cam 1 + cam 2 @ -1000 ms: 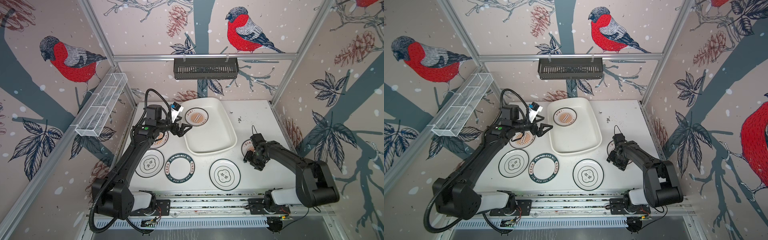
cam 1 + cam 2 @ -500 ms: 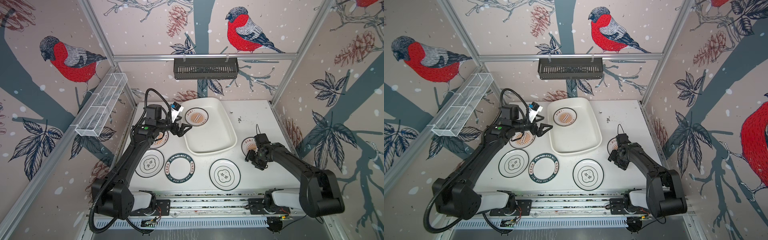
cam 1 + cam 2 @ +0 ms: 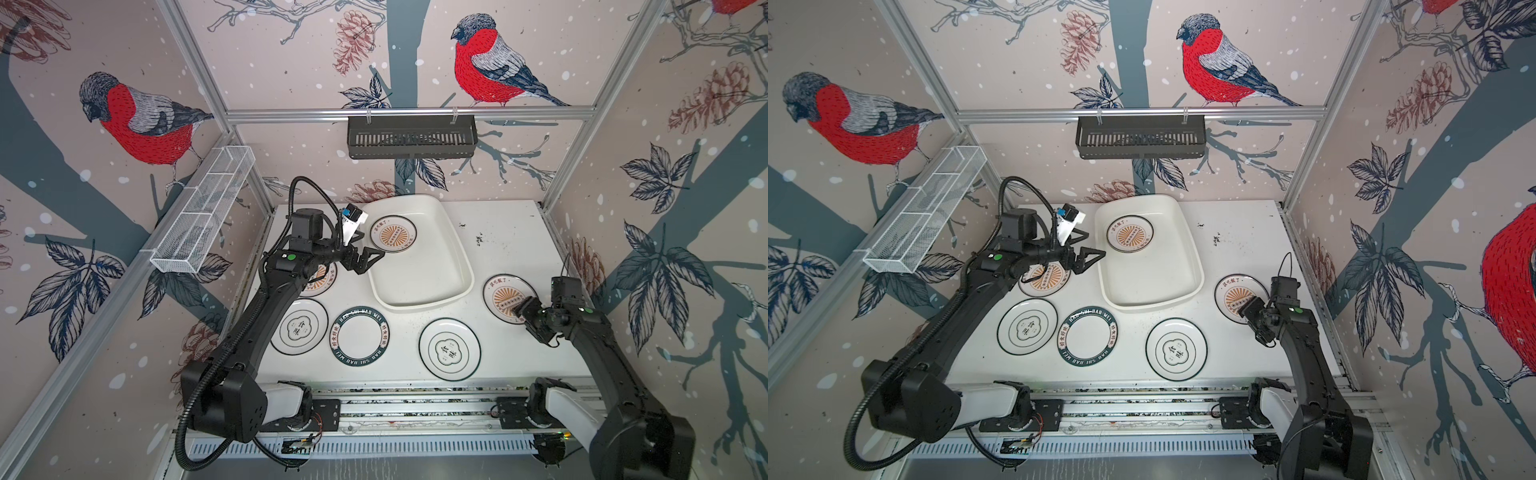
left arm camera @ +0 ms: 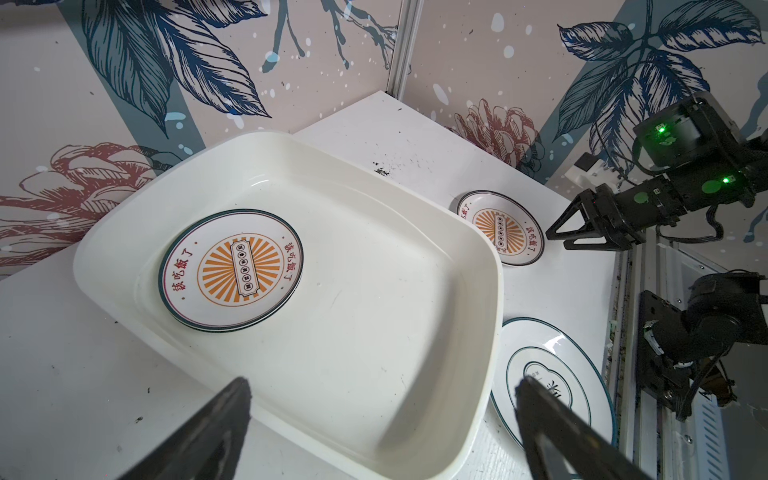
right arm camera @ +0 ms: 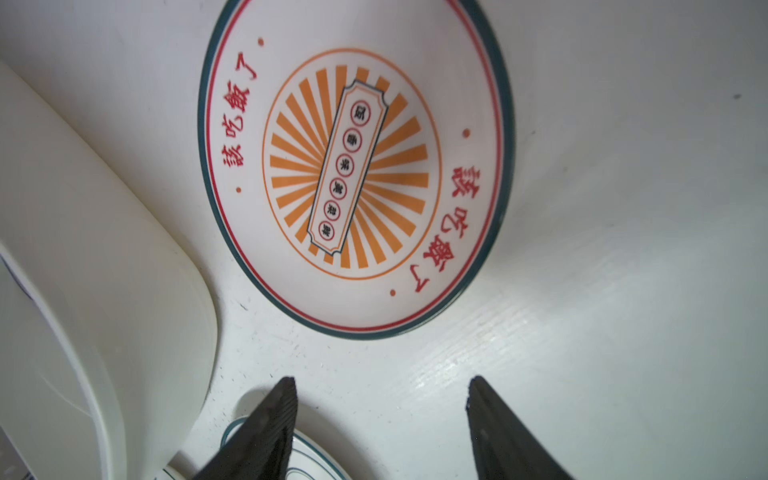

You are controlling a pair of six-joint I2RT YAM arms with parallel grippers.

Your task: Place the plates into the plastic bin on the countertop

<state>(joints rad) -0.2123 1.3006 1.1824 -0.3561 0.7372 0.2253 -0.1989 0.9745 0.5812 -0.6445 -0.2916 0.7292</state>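
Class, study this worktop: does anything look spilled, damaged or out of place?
A small scatter of dark crumbs lies on the white table, just right of the tub. Nothing looks broken; the plates lie flat.

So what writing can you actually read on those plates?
"HAO SHI HAO WEI" and "好食好味": rim of the green-rimmed plate.
"該吃飯了", in red, twice: sunburst plate.
"食味": centre of the emblem plate.
Tiny characters in the sunburst plate's middle strip: too small to read.
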